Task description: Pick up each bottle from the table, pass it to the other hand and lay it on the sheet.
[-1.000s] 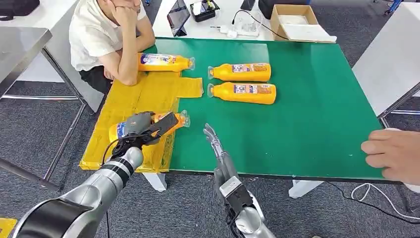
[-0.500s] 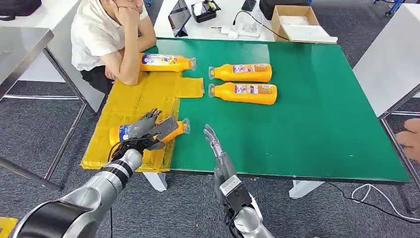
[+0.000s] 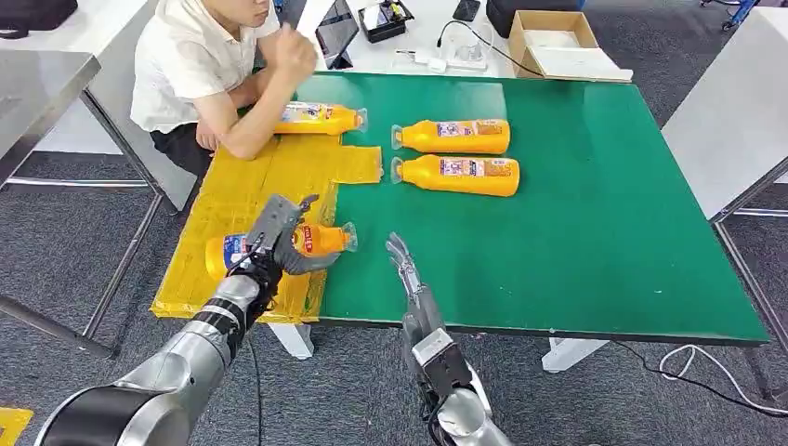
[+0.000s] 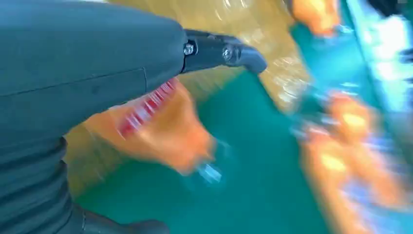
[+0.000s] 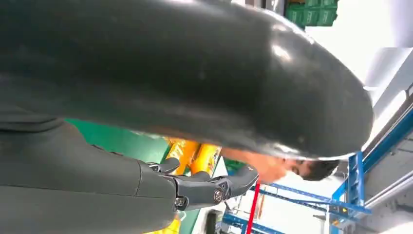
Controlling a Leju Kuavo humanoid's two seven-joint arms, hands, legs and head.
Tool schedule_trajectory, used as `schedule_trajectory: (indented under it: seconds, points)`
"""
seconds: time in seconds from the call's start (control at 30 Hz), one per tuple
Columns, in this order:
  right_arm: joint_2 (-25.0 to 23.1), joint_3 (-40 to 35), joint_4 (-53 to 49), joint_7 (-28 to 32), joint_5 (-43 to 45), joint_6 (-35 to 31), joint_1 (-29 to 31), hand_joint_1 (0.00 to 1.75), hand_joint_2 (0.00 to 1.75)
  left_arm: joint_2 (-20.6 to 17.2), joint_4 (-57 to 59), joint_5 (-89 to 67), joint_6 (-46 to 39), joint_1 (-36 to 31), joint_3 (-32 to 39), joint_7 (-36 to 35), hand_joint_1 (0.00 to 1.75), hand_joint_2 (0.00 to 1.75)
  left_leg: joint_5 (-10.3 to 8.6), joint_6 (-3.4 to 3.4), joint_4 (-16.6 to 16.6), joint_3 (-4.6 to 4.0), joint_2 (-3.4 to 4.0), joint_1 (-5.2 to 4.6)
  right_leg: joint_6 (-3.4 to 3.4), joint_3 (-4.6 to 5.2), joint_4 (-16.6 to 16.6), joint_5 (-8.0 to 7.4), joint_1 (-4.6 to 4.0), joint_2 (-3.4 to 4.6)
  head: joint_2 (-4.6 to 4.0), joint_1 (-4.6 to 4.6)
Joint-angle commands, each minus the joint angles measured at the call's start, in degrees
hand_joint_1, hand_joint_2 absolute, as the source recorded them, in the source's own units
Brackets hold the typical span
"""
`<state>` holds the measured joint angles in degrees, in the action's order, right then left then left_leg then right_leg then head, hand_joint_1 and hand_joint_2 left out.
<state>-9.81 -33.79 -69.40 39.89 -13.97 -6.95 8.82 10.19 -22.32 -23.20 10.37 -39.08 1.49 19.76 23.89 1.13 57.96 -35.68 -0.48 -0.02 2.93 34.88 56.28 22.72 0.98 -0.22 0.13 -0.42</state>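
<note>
An orange bottle (image 3: 321, 240) lies on the yellow sheet (image 3: 251, 186) near its front edge, cap pointing onto the green table (image 3: 595, 214). My left hand (image 3: 279, 234) hovers just over that bottle with its fingers spread and lifted off it; the blurred left wrist view has the bottle (image 4: 156, 124) below the hand. A second bottle (image 3: 316, 117) lies at the sheet's far end. Two more bottles (image 3: 453, 136) (image 3: 457, 175) lie side by side on the green table. My right hand (image 3: 407, 271) is held open and empty at the table's front edge, fingers straight.
A person (image 3: 200, 70) sits at the far left corner, one forearm resting on the sheet beside the far bottle. A cardboard box (image 3: 558, 42) and a tablet (image 3: 334, 32) stand on the white table behind.
My left hand has opened and lifted its fingers off the near bottle, which now lies on the sheet. The seated person's hand left the face; another person's hand at the right edge withdrew.
</note>
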Motion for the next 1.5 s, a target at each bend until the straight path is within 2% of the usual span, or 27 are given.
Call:
schedule_trajectory:
  seconds: [0.03, 0.1, 0.13, 0.27, 0.3, 0.4, 0.43, 0.47, 0.57, 0.77, 0.8, 0.83, 0.9, 0.97, 1.03, 1.07, 1.1, 1.13, 1.17, 1.23, 1.33, 1.5]
  points:
    - [4.42, -6.04, -0.08, 0.11, 0.65, -3.16, 1.55, 0.0, 0.0, -0.41, -6.53, 18.12, 5.7, 3.82, 6.77, 0.37, 0.0, 1.75, 0.14, -0.08, -0.03, 0.25, 0.19, 0.07, -0.13, -0.2, -0.06, 0.08, -0.08, 0.16, 0.0, 0.0]
    - [5.37, -7.25, -0.89, 0.11, -0.21, -5.88, 1.37, 0.0, 0.0, -0.15, -9.14, 20.37, 5.72, 5.86, 4.49, 0.7, 0.0, 1.75, 0.07, -0.06, -0.05, 0.12, 0.12, 0.04, -0.09, -0.07, -0.06, 0.04, -0.05, 0.09, 0.0, 0.0]
    - [5.81, -7.2, -1.93, 0.11, 0.74, -6.35, 0.7, 0.0, 1.75, -0.01, -12.83, 21.45, 4.06, 8.43, 1.7, 1.53, 0.0, 1.75, 0.14, -0.08, -0.06, 0.26, 0.11, 0.05, -0.12, -0.21, -0.07, 0.11, -0.06, 0.07, 0.0, 0.0]
    - [6.54, -4.95, -4.65, 0.11, 1.99, -6.73, -1.66, 0.0, 1.75, -0.64, -23.13, 25.77, -0.39, 15.82, -5.8, 1.48, 0.0, 1.75, 0.12, -0.04, -0.05, 0.12, 0.13, 0.02, -0.06, -0.06, -0.06, 0.07, -0.03, 0.1, 0.0, -0.02]
    - [6.54, -4.95, -4.65, 0.11, 1.99, -6.73, -1.66, 0.0, 1.75, -0.64, -23.13, 25.77, -0.39, 15.82, -5.8, 1.48, 0.0, 1.75, 0.19, -0.05, -0.04, 0.22, 0.15, 0.04, -0.08, -0.15, -0.07, 0.13, -0.05, 0.09, 0.0, 0.02]
    - [6.58, -2.18, -7.11, 0.11, 1.64, -9.33, -3.39, 0.0, 1.75, -1.67, -29.17, 26.77, -4.29, 19.8, -9.87, 1.79, 0.0, 1.75, 0.25, -0.08, -0.03, 0.29, 0.14, 0.05, -0.14, -0.24, -0.08, 0.18, -0.06, 0.1, 0.0, 0.0]
    - [6.19, 0.48, -9.1, 0.11, 0.44, -13.63, -4.58, 0.0, 1.75, -2.63, -33.31, 30.17, -4.55, 22.32, -12.31, 0.67, 0.0, 1.75, 0.18, -0.04, -0.03, 0.09, 0.08, 0.02, -0.09, -0.06, -0.07, 0.11, -0.03, 0.05, 0.0, 0.02]
    - [6.4, 1.15, -9.14, 0.11, 0.13, -14.23, -4.58, 0.0, 1.75, -2.84, -34.51, 31.23, -4.47, 23.24, -12.88, 0.4, 0.0, 1.75, 0.22, -0.05, -0.01, 0.15, 0.08, 0.04, -0.13, -0.11, -0.06, 0.14, -0.06, 0.05, 0.0, 0.02]
    - [6.66, 1.46, -9.37, 0.11, 0.34, -13.84, -4.57, 0.0, 1.75, -2.97, -35.3, 31.49, -4.56, 23.78, -13.12, 0.35, 0.0, 1.75, 0.15, -0.03, -0.01, -0.05, 0.06, 0.02, -0.09, 0.07, -0.05, 0.08, -0.03, 0.04, 0.0, 0.0]
    - [6.35, 1.41, -9.18, 0.11, 0.05, -13.96, -4.58, 0.0, 1.75, -3.15, -35.33, 31.71, -4.66, 23.53, -13.23, 0.07, 0.0, 1.75, 0.16, -0.04, -0.03, -0.03, 0.07, 0.02, -0.11, 0.07, -0.06, 0.09, -0.04, 0.04, 0.0, 0.0]
    - [6.35, 1.41, -9.18, 0.11, 0.05, -13.96, -4.58, 0.0, 1.75, -3.15, -35.33, 31.71, -4.66, 23.53, -13.23, 0.07, 0.0, 1.75, 0.34, -0.12, 0.01, 0.3, 0.13, 0.09, -0.24, -0.25, -0.03, 0.24, -0.12, 0.08, 0.0, 0.02]
    - [6.35, 1.41, -9.18, 0.11, 0.05, -13.96, -4.58, 0.0, 1.75, -3.15, -35.33, 31.71, -4.66, 23.53, -13.23, 0.07, 0.0, 1.75, 0.2, -0.05, -0.01, 0.03, 0.06, 0.05, -0.13, 0.0, -0.05, 0.12, -0.07, 0.03, 0.0, 0.0]
    - [6.35, 1.41, -9.18, 0.11, 0.05, -13.96, -4.58, 0.0, 1.75, -3.15, -35.33, 31.71, -4.66, 23.53, -13.23, 0.07, 0.0, 1.75, 0.23, -0.06, -0.01, 0.11, 0.07, 0.06, -0.14, -0.07, -0.05, 0.15, -0.08, 0.04, 0.0, 0.0]
    - [5.15, 5.84, -8.8, 0.11, -1.69, -18.53, -5.86, 0.0, 1.75, -4.0, -39.05, 33.28, -7.48, 25.87, -15.23, 0.34, 0.0, 1.75, 0.26, -0.06, -0.02, 0.17, 0.14, 0.07, -0.14, -0.12, -0.07, 0.16, -0.08, 0.1, 0.0, 0.0]
    - [7.33, 8.07, -8.9, -0.79, -6.57, -20.59, -6.03, 0.0, 1.75, -4.09, -43.55, 32.38, -11.26, 28.44, -16.89, 0.94, 0.0, 1.75, 0.28, -0.05, -0.03, 0.21, 0.08, 0.06, -0.15, -0.18, -0.08, 0.2, -0.08, 0.03, 0.0, 0.0]
    - [12.47, 7.65, -3.64, -10.12, -31.9, -30.81, -3.79, 0.0, 1.75, -3.99, -45.47, 30.91, -14.0, 28.89, -18.47, 0.27, 0.0, 1.75, 0.21, -0.02, -0.05, 0.08, 0.04, 0.04, -0.09, -0.06, -0.1, 0.14, -0.05, 0.01, 0.0, 0.0]
    - [14.75, 8.63, -0.94, -12.25, -35.02, -31.26, -2.75, 0.0, 1.75, -3.44, -45.81, 27.6, -18.46, 28.59, -19.2, 0.65, 0.0, 1.75, 0.28, -0.03, -0.03, 0.21, 0.06, 0.04, -0.12, -0.19, -0.09, 0.2, -0.06, 0.02, 0.0, 0.0]
    - [15.43, 11.5, 3.06, -11.36, -33.19, -31.89, -1.12, 0.0, 1.75, -3.05, -45.75, 22.95, -24.16, 28.09, -20.49, 1.25, 0.0, 1.75, 0.18, 0.01, -0.08, 0.11, -0.02, 0.04, -0.07, -0.14, -0.17, 0.11, -0.05, -0.05, 0.0, 0.0]
    - [15.97, 13.1, 7.65, -12.47, -37.76, -33.05, 1.21, 0.0, 1.75, -2.13, -45.78, 21.67, -26.75, 27.99, -20.85, 1.45, 0.0, 1.75, 0.13, 0.03, -0.07, 0.03, -0.11, 0.04, -0.04, -0.09, -0.19, 0.07, -0.05, -0.13, 0.0, -0.02]
    - [16.51, 14.08, 12.84, -14.42, -41.32, -33.01, 4.24, 0.0, 1.75, -1.6, -46.45, 18.99, -30.03, 28.29, -21.82, 2.29, 0.0, 1.75, 0.17, 0.04, -0.05, 0.12, -0.17, 0.01, -0.07, -0.22, -0.2, 0.12, -0.03, -0.19, 0.0, 0.0]
    - [16.91, 13.61, 18.76, -16.07, -43.29, -31.12, 8.4, 0.0, 1.75, -1.8, -47.53, 18.73, -29.23, 28.78, -23.71, 2.07, 0.0, 1.75, 0.18, 0.04, -0.04, 0.04, 0.09, -0.02, -0.05, -0.12, -0.27, 0.01, -0.02, 0.1, 0.0, 0.02]
    - [17.18, 11.2, 26.97, -19.5, -46.04, -26.8, 13.59, 0.0, 1.75, -0.98, -44.73, 20.19, -28.39, 27.85, -23.83, 1.63, 0.0, 1.75, 0.11, 0.12, -0.04, -0.07, 0.06, -0.14, 0.06, 0.02, -0.21, -0.06, 0.11, 0.05, 0.0, 0.0]
